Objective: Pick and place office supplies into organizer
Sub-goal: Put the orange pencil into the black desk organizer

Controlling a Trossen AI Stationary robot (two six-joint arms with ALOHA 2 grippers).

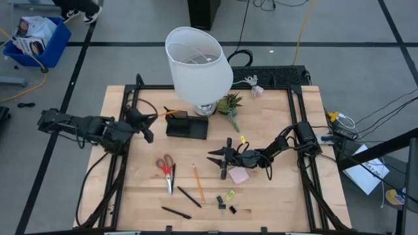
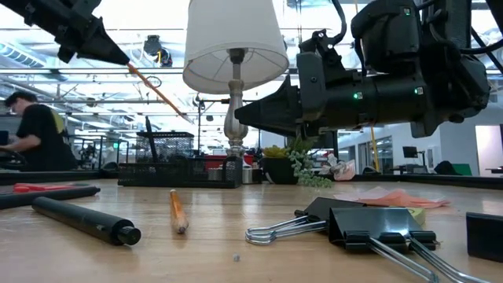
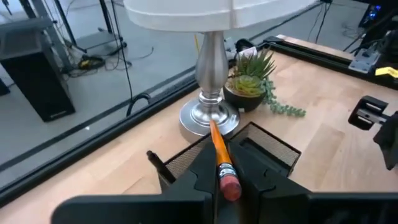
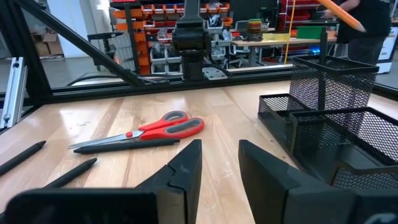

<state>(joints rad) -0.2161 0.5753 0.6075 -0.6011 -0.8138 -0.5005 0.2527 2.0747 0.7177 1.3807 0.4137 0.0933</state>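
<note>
High view: my left gripper [image 1: 151, 125] is clenched on an orange pencil [image 1: 164, 113] left of the black organizer [image 1: 187, 125], which sits on the wooden table [image 1: 281, 189] by the lamp [image 1: 199, 63]. My right gripper [image 1: 219, 162] hovers parted and empty mid-table. Scissors [image 1: 166, 167] and pens [image 1: 189, 196] lie nearer. Grey floor surrounds us.

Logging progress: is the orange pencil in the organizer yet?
Not yet. The left gripper holds the orange pencil in shut jaws, tilted tip-down over the organizer; its tip hangs above the mesh in the low view.
</note>
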